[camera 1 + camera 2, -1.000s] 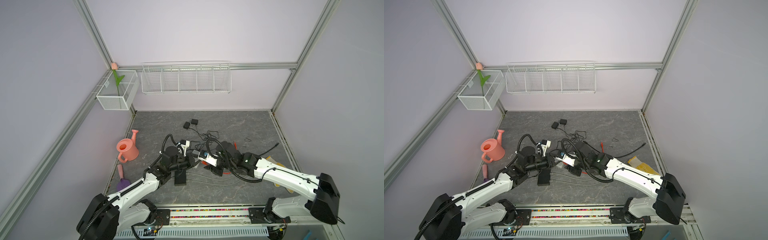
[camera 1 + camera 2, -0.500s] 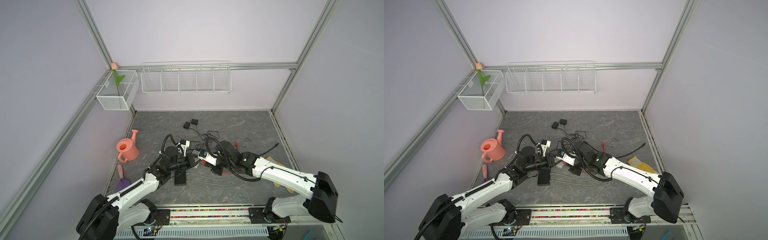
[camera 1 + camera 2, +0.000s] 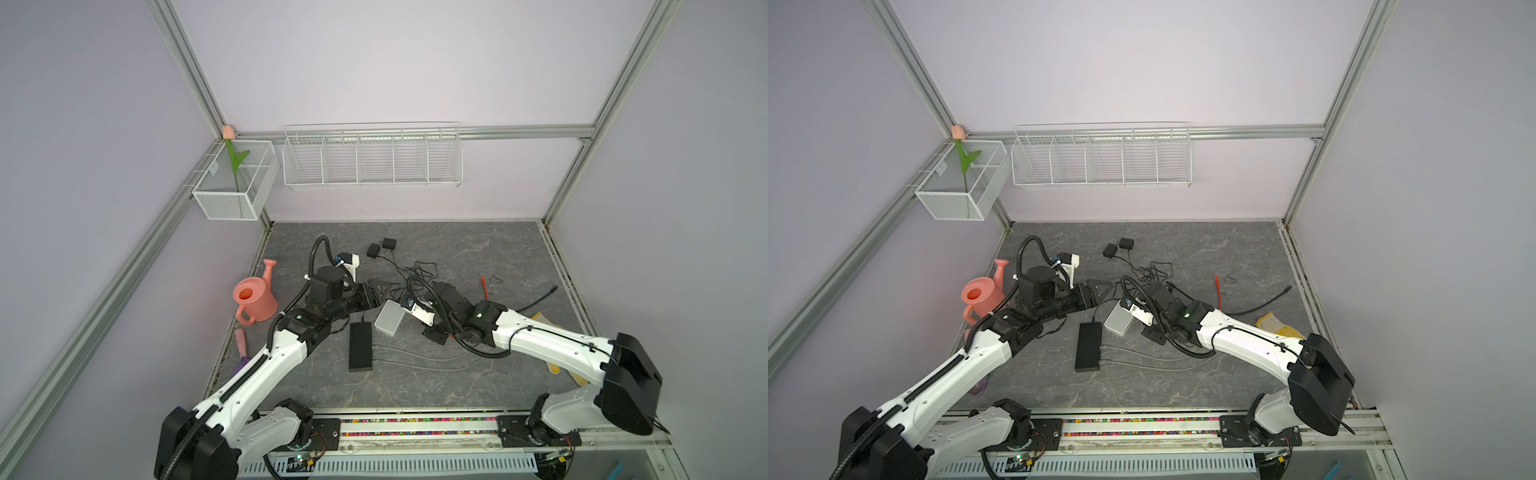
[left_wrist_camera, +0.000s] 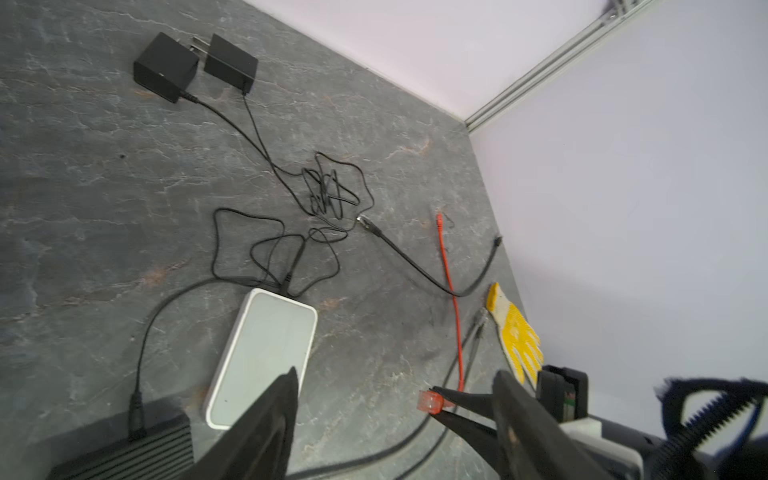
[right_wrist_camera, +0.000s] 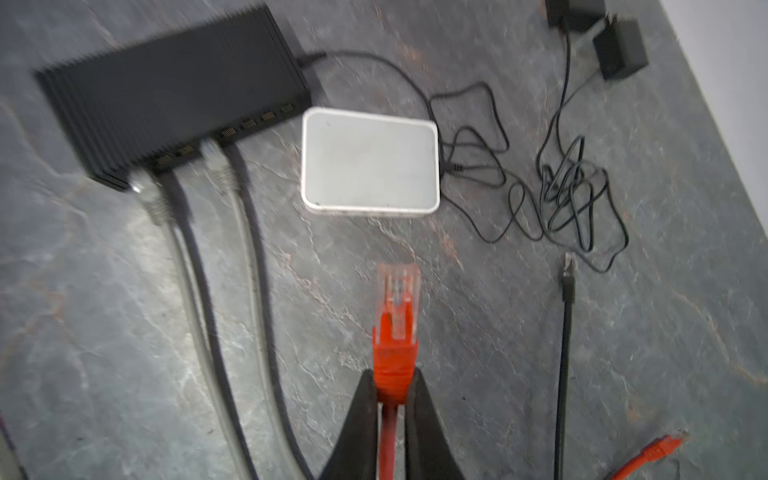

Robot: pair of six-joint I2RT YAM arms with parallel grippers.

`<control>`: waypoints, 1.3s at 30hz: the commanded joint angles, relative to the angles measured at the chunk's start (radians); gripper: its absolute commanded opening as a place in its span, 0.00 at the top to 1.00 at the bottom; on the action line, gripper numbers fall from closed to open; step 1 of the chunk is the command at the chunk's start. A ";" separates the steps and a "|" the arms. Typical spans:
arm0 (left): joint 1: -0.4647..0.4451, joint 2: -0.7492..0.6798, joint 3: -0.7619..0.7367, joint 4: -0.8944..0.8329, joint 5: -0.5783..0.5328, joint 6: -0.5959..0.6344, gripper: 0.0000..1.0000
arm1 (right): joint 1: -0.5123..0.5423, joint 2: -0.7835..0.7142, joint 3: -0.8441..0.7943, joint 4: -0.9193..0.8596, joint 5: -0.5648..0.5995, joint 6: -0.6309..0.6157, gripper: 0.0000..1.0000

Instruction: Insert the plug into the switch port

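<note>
Between the right gripper's (image 5: 390, 384) two black fingers (image 5: 357, 424) sits the orange plug (image 5: 397, 307), clamped by its rubber boot, with the clear tip sticking out past the fingertips and clear of the floor (image 5: 498, 332). Straight ahead of that tip, apart from it, lies the white box (image 5: 370, 160). Ahead and off to one side lies the black switch (image 5: 174, 87), flat on the floor, its row of ports (image 5: 249, 124) turned toward the gripper (the view is blurred, so I cannot tell which port the tip lines up with). Two grey cables (image 5: 224, 178) run out of two of the ports and pass beside the fingers.

The left gripper (image 4: 395, 376) hangs with its fingers spread wide apart, holding nothing. In its wrist view one finger overlaps the near end of the white box, and the plug shows in the gap, close to the other finger; whether they touch I cannot tell. In both top views the two grippers stand near each other, with the white box just below and between them.

Behind the right gripper the orange cable (image 4: 451, 291) trails across the floor, past a yellow glove (image 4: 515, 332). Farther ahead of the left gripper lie tangled thin black wires (image 4: 328, 191) and two power adapters (image 4: 166, 68)
</note>
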State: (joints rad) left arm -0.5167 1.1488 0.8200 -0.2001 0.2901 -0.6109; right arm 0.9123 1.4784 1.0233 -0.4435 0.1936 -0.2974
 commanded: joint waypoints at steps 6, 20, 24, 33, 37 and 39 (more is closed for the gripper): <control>0.007 0.378 0.167 -0.155 -0.007 0.181 0.40 | -0.018 0.180 0.071 -0.100 0.141 0.006 0.94; 0.045 0.591 0.217 -0.078 0.044 0.218 0.50 | -0.041 0.380 0.217 -0.115 0.036 -0.056 0.94; 0.046 0.610 0.221 -0.064 0.057 0.223 0.50 | -0.041 0.422 0.249 -0.117 0.011 -0.062 0.94; 0.045 0.646 0.225 -0.042 0.081 0.230 0.50 | -0.047 0.474 0.291 -0.124 0.006 -0.069 0.93; 0.047 0.660 0.219 -0.024 0.099 0.226 0.53 | -0.048 0.486 0.305 -0.128 0.003 -0.073 0.94; 0.045 0.664 0.217 -0.021 0.108 0.224 0.53 | -0.050 0.493 0.312 -0.130 0.002 -0.075 0.94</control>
State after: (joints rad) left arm -0.4683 1.7947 1.0172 -0.2470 0.3634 -0.4061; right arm 0.8654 1.9434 1.3106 -0.5697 0.2165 -0.3515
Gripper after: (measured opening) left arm 0.471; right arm 0.115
